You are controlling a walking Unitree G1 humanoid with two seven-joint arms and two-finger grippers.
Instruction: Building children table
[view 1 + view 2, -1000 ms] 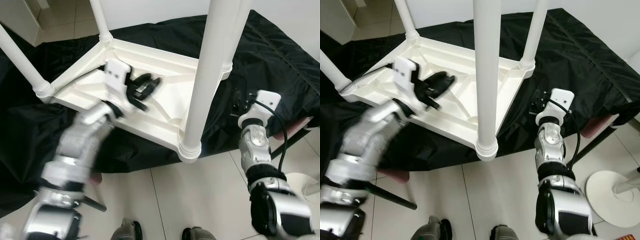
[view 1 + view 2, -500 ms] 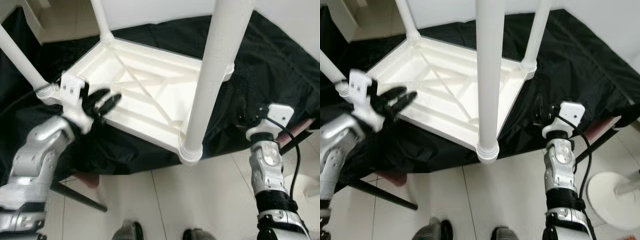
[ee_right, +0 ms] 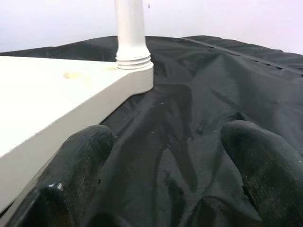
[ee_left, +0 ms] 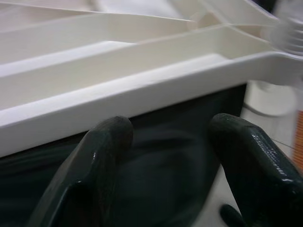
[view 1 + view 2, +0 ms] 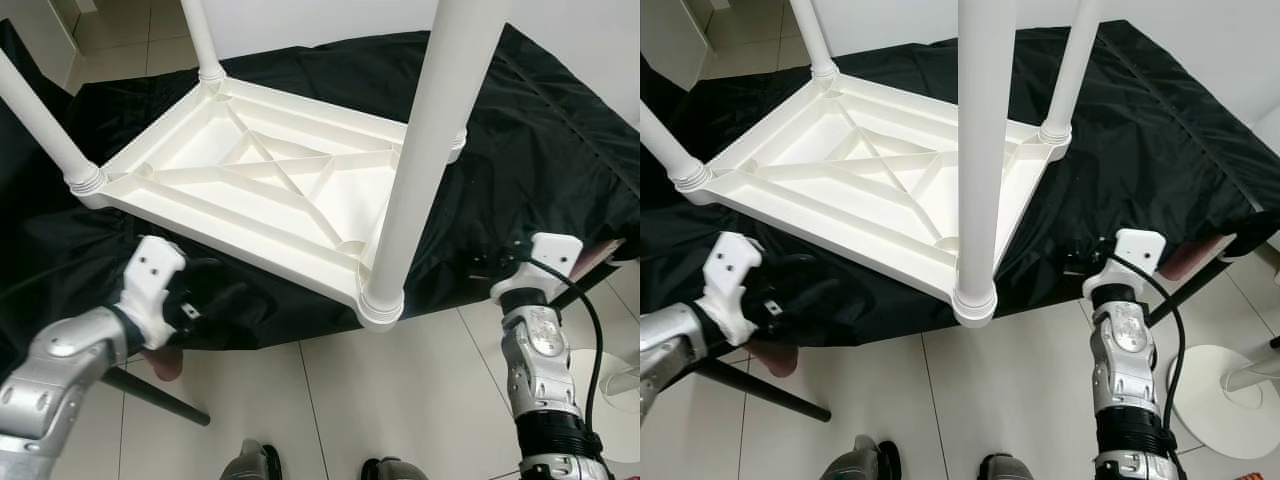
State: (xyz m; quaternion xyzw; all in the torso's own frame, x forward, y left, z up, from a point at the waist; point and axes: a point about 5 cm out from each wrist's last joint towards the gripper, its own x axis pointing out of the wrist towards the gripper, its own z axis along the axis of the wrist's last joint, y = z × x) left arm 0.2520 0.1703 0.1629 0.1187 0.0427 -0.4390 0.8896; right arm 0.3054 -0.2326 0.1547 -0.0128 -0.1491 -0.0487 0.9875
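Black cloth [image 5: 540, 130] covers the worktop, draped over its edge. On it the white children table [image 5: 870, 190] lies upside down, ribbed underside up, all four legs screwed into the corner sockets and standing upright; near leg [image 5: 980, 150] sits at the corner overhanging the cloth edge, toward the tiled floor [image 5: 1000, 400]. Task looks close to done, probably flipping left. Left gripper [image 5: 205, 300] hangs low beside the near long rim of the table, fingers [image 4: 94, 165] spread apart and empty, just below the rim, not touching it. Right gripper [image 5: 1080, 262] sits at the cloth edge right of the near leg, fingers [image 3: 80, 161] wide apart, holding nothing, well apart from the table corner. Risks, as a guess: the slick cloth could let the table slide off the edge if pushed at the near corner; a one-sided lift at the rim could tip it and swing the tall legs into the arms or head. No containers here; the underside ribs form shallow cells, all empty.
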